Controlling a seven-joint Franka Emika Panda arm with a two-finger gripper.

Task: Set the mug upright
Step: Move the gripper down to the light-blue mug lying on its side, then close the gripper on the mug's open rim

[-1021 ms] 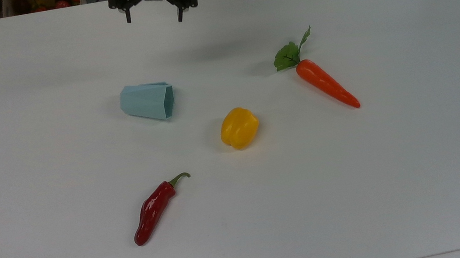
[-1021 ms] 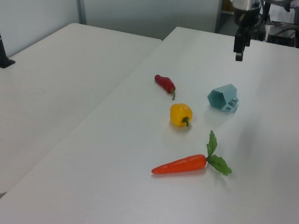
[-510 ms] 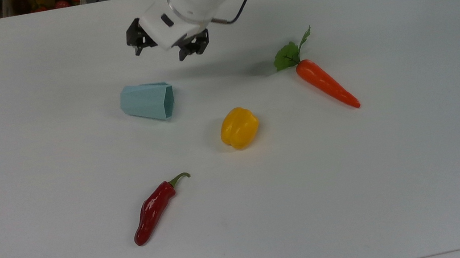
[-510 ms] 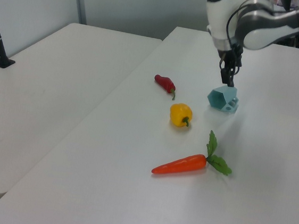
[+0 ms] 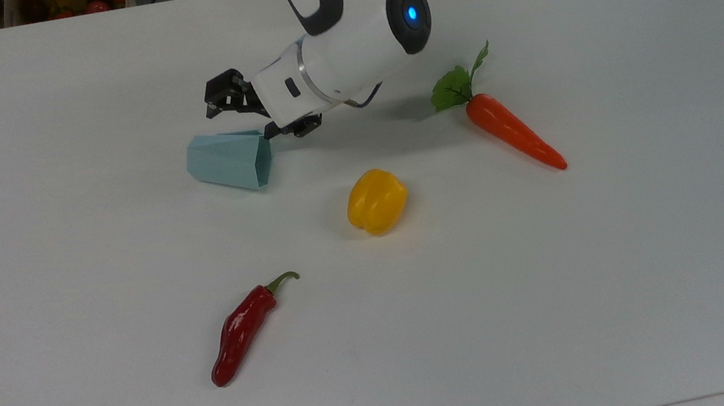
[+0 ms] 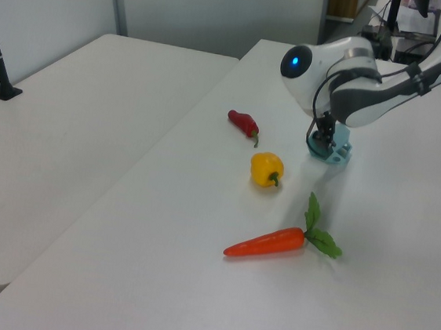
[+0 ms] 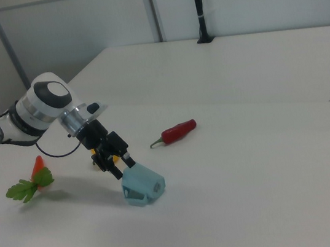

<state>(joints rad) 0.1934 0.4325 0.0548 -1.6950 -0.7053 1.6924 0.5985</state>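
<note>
The mug (image 5: 227,162) is a pale blue-green faceted cup lying on its side on the white table (image 5: 558,289), with its hexagonal mouth toward the top view's right. It is also in the right view (image 7: 143,186), and in the left view (image 6: 334,152) the arm partly covers it. My gripper (image 5: 255,120) is tilted down over the far edge of the mug's rim, open, with nothing held. Its black fingertips (image 7: 127,164) sit right at the mug's upper edge in the right view. I cannot tell whether they touch it. In the left view the gripper (image 6: 324,136) is right over the mug.
A yellow pepper (image 5: 376,201) lies just right of the mug in the top view. A carrot (image 5: 513,131) with green leaves lies further right. A red chili (image 5: 242,329) lies nearer the front edge. In the left view a second white table (image 6: 66,133) stands alongside.
The arm has come down from the table's far edge to the mug's rim and tilted over. The mug has shifted very slightly toward the top view's left.
</note>
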